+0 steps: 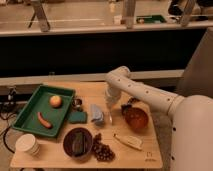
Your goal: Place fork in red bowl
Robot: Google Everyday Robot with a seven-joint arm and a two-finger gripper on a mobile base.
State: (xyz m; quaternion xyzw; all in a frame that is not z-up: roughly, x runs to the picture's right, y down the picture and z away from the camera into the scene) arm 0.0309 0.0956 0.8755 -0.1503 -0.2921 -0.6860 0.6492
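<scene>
Gripper [110, 106] hung at the centre of the frame, just left of the red bowl [136, 119], its claw pressed together on the fork [109, 118]. The fork hung from the claw between a blue cloth [96, 114] and the bowl.

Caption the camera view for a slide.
Pincer shut on the fork, beside the red bowl on the wooden table.

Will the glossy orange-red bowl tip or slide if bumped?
Probably slides: the glossy orange-red round bowl sits low and wide on the smooth wooden table. Tipping seems unlikely. The gripper, jaws shut, hangs close beside it.
</scene>
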